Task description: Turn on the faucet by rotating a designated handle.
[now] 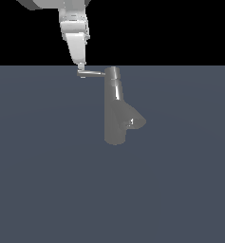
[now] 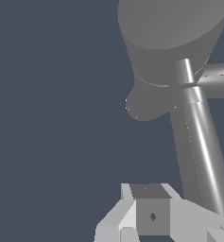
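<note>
The white, blocky gripper (image 1: 81, 68) hangs in the upper left of the exterior view, its tips meeting the free end of the handle (image 1: 91, 73); whether the jaws clamp it I cannot tell. That handle is a thin, straight grey rod sticking sideways from the narrow cap of the faucet (image 1: 116, 111). The faucet stands mid-frame, smooth glossy metal, a tall cylinder flaring into a stubby spout toward the exterior view's right, on a flat slate-blue floor (image 1: 42, 180).
</note>
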